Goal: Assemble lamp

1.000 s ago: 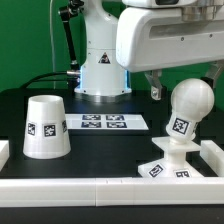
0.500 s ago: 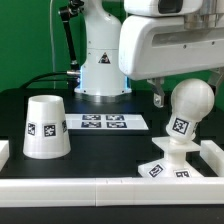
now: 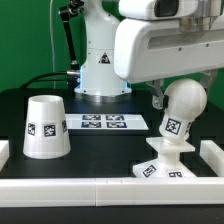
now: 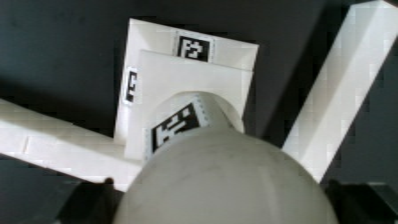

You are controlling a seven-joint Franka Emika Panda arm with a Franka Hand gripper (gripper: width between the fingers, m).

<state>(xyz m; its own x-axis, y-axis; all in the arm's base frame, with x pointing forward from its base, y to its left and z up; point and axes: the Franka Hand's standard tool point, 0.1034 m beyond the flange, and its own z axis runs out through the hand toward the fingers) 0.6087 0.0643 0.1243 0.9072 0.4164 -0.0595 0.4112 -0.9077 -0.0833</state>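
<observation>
Sitting on sq base (image 3: pixel 165 172): bulb (image 3: pixel 183 103); shade (image 3: pixel 45 125) well apart.

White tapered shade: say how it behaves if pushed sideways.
The white tapered cup-like plastic shade stands wide end down, so it would probably slide rather than tip. Its matte surface probably grips well. Toppled, its round tapered wall would likely roll in a curve.

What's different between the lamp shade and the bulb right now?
The shade stands alone at the exterior view's left; the bulb sits on the base at its right. The shade is upright, the bulb leans. The shade is a wide tapered cup, the bulb round-headed. Both are white with tags.
</observation>
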